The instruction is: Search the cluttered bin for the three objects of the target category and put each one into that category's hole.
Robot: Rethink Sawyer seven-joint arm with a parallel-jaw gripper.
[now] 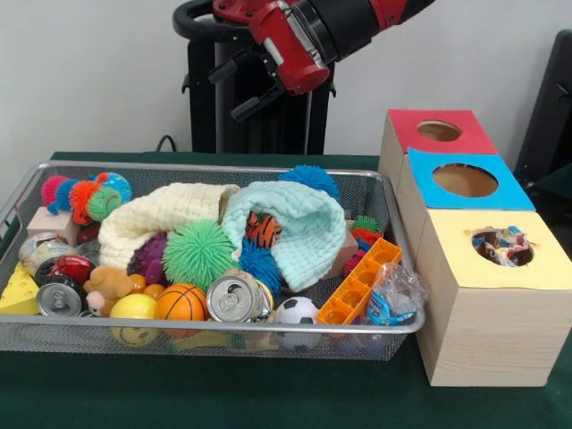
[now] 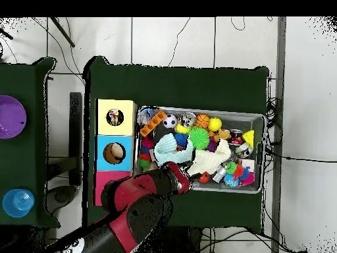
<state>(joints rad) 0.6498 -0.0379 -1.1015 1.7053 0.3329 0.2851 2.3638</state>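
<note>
Above the bin's (image 1: 27, 188) twelve-o'clock rim, the gripper (image 1: 253, 82) hangs with fingers (image 1: 248, 107) released and empty, seemingly poised to search the clutter.

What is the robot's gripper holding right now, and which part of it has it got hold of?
Nothing. The gripper hangs open and empty above the far side of the bin, clear of the toys.

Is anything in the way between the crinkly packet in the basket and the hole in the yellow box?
Only the basket's wire wall, rising between the crinkly packet and the yellow box. Nothing lies on the packet, and the hole faces up, with colourful wrappers already showing inside.
</note>
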